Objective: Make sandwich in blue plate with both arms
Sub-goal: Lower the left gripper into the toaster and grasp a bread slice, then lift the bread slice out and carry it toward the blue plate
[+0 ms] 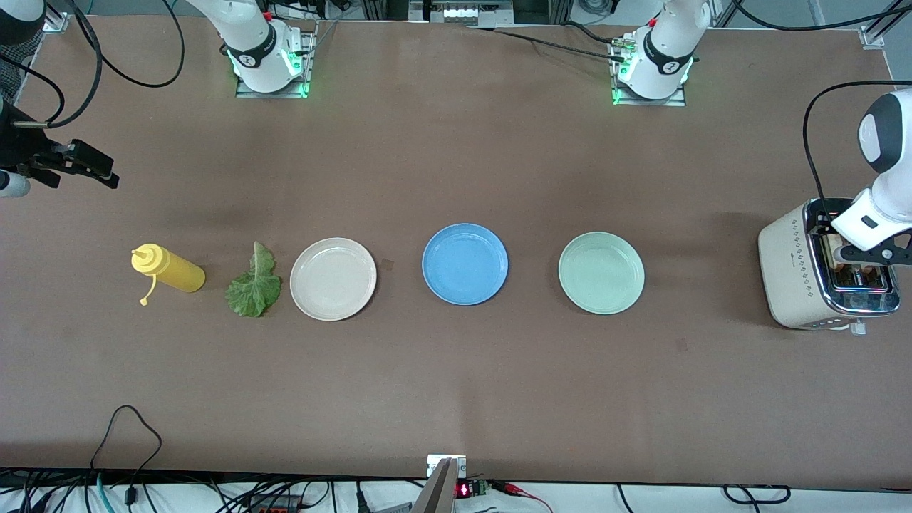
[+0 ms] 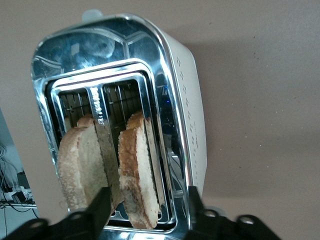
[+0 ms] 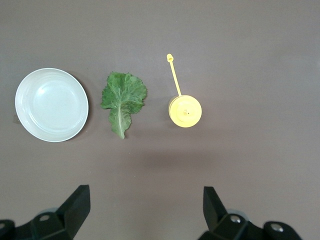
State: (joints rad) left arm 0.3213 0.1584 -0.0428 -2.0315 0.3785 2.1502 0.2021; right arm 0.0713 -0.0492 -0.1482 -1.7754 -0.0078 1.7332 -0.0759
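**Bread in the toaster, blue plate in the row**

Three plates sit in a row on the brown table [image 1: 456, 399]. Lowest in the front view is the beige plate [image 1: 333, 278], with the blue plate [image 1: 464, 263] in the middle and the green plate [image 1: 600, 273] toward the left arm's end. Beside the beige plate lies a lettuce leaf [image 1: 254, 283], then a yellow bottle [image 1: 168, 268].

Past the green plate stands the toaster [image 1: 791, 274]. The left gripper [image 2: 145, 206] hangs right over it. Its fingers are partly open, one on each side of a bread slice [image 2: 136, 175], but I cannot tell if they squeeze it. A second slice [image 2: 80, 167] stands in the next slot.

The right gripper [image 3: 146, 206] waits high above the table near the leaf and bottle, fingers wide apart and holding nothing.
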